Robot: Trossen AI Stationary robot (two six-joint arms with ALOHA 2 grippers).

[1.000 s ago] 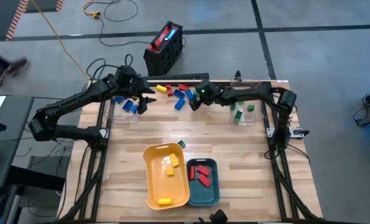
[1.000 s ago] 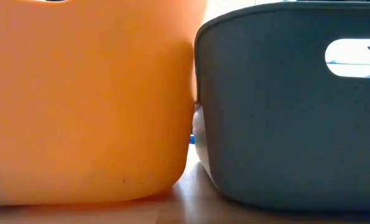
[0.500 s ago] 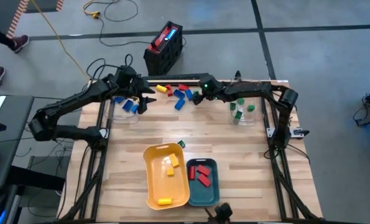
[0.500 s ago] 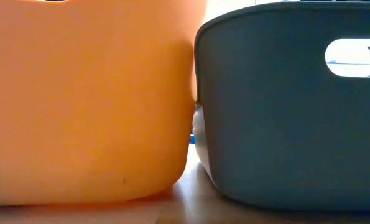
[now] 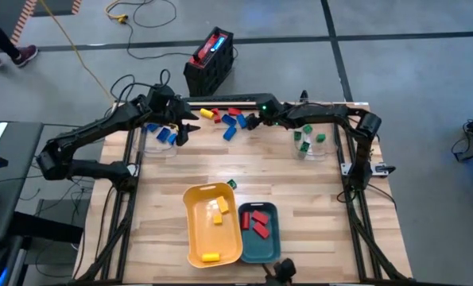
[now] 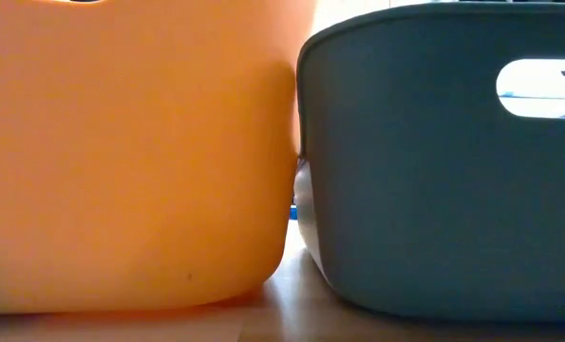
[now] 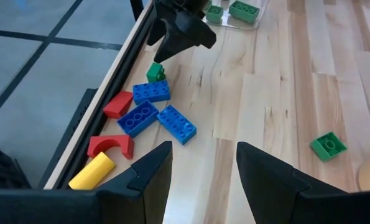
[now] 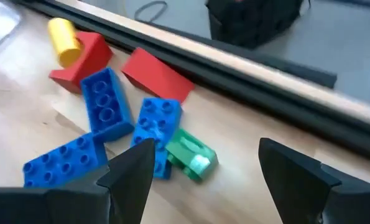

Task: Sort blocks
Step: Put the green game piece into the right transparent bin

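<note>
Loose blocks lie flat in a cluster by the table's far edge: a yellow cylinder (image 8: 63,34), a red arch (image 8: 79,59), a red wedge (image 8: 157,76), three blue bricks (image 8: 105,107) and a small green block (image 8: 191,155). My right gripper (image 8: 206,180) hovers open just over the green block and touches nothing; in the high view the right gripper (image 5: 248,123) sits at the cluster's right end. My left gripper (image 7: 200,180) is open and empty, above the table left of the cluster (image 5: 187,129). Another green block (image 7: 327,146) lies alone on the table.
A yellow tray (image 5: 195,238) with yellow blocks and a teal tray (image 5: 274,238) with red blocks stand at the near middle and fill the low view. Clear containers hold blue blocks (image 5: 163,135) and green blocks (image 5: 308,143). A dark rail (image 8: 247,68) runs along the far edge.
My right gripper has moved a little toward the table's far edge, closer to the loose blocks, rolling slightly, and has stayed open. The blocks have not moved.
</note>
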